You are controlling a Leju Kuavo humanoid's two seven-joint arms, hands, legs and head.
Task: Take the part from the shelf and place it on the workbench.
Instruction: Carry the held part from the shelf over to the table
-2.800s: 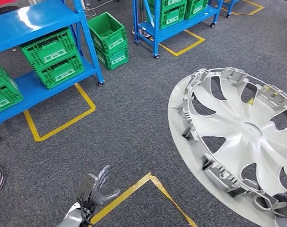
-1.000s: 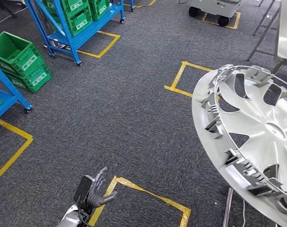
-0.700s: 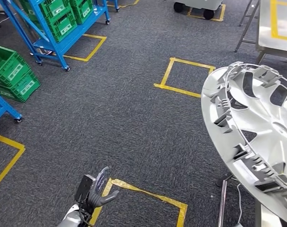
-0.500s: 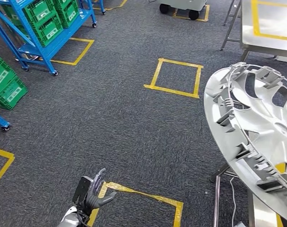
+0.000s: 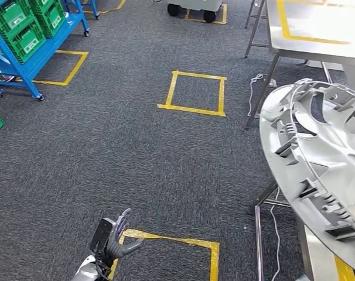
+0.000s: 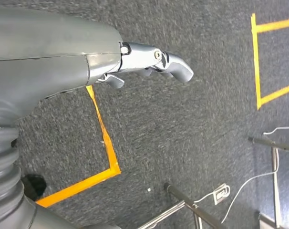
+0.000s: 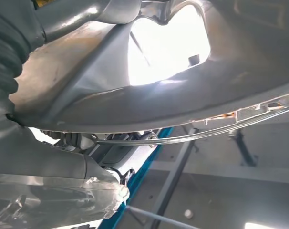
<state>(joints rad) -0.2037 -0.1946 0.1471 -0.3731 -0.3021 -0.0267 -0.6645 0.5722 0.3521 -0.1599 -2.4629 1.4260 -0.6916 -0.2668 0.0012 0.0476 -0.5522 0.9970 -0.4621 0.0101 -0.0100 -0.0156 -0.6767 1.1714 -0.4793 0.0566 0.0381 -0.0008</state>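
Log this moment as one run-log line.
phase: carrying part | wheel cover: held up at right hand's side, above floor | workbench: ahead, part not yet on it | left hand: holds nothing, fingers apart

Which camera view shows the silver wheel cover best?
The head view shows it best: the wheel cover appears with its rim, clips and spoke openings, tilted in front of the workbench. The right wrist view sees just a close, glaring patch of its underside, and the left wrist view looks at the floor instead.
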